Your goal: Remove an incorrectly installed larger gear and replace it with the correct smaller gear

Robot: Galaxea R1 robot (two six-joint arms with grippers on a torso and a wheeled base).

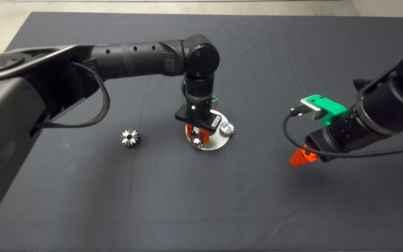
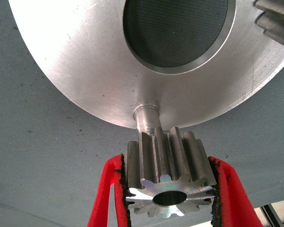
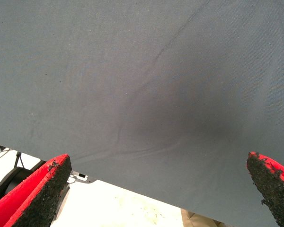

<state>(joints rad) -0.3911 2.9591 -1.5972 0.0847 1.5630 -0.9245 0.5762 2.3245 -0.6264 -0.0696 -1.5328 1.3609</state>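
Left claw [image 1: 197, 135]: reaches from the left arm down over the near edge of the round silver plate [image 1: 219, 144] at mid-mat, its red fingers [image 2: 106, 189] clenched on the smaller gear [image 2: 169, 182] from both sides; the gear sits at the top of a short silver pin [image 2: 146, 118] rising from the plate, though whether it is seated on it cannot be told. Plate: flat disc with a large round hole [image 2: 175, 30] at its centre, lying on the dark mat [image 1: 201, 196] of the table. Second small gear [image 1: 226, 129]: on the plate's right rim, just beside the left claw. Larger gear [image 1: 130, 138]: shiny, lying on the mat well to the left of the plate, apart from both claws. Right claw [image 1: 301, 157]: hovers over bare mat well to the right of the plate, fingers [image 3: 42, 191] spread wide and gripping nothing.
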